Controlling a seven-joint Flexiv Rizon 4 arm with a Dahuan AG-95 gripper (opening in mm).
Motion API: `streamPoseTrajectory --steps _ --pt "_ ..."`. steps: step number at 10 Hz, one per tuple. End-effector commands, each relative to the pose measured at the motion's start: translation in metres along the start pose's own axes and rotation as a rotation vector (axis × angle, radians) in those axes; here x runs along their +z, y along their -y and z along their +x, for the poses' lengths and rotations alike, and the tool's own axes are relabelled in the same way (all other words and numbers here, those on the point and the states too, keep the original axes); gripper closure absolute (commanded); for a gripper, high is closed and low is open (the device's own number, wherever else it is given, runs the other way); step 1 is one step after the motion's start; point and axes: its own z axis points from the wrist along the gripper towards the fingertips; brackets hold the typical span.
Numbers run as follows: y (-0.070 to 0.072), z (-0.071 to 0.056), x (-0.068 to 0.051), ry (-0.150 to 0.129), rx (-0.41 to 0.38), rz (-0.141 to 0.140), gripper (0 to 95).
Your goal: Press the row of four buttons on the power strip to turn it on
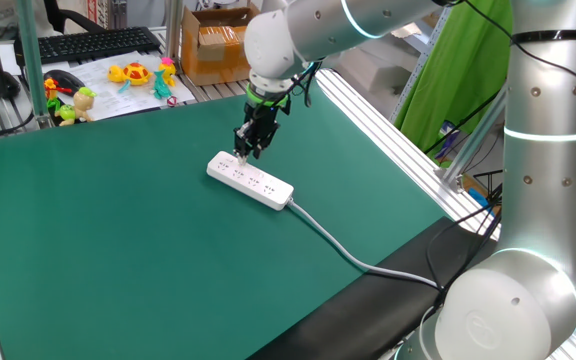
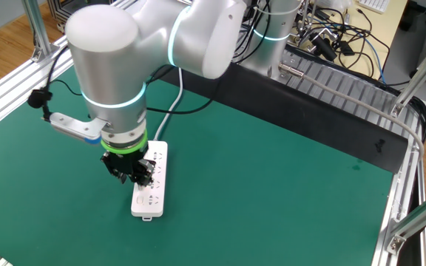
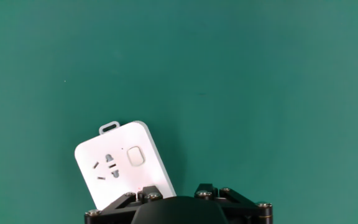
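Note:
The white power strip (image 1: pixel 251 181) lies flat on the green mat, its cable (image 1: pixel 338 247) trailing towards the front right edge. My gripper (image 1: pixel 243 153) hangs straight down over the strip's far end, at or just above its top face. In the other fixed view the gripper (image 2: pixel 134 177) covers the middle of the power strip (image 2: pixel 149 185). The hand view shows the strip's end (image 3: pixel 123 162) with one socket group and one button (image 3: pixel 135 156) of the four, just ahead of the black gripper (image 3: pixel 174 190). The other buttons are hidden there. One fixed view shows the fingertips clearly.
Small toys (image 1: pixel 133 75), a keyboard (image 1: pixel 88 44) and a cardboard box (image 1: pixel 218 40) sit beyond the mat's far edge. Aluminium rails (image 1: pixel 388 140) border the mat on the right. Loose cables (image 2: pixel 339 33) lie behind the arm's base.

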Motion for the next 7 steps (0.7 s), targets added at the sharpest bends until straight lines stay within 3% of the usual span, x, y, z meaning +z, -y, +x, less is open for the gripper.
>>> streamPoseTrajectory --steps 1,7 --pt "0.000 -0.005 -0.001 -0.005 -0.003 -0.002 57.0" --pt "-0.002 -0.017 0.005 -0.006 -0.003 -0.003 57.0"
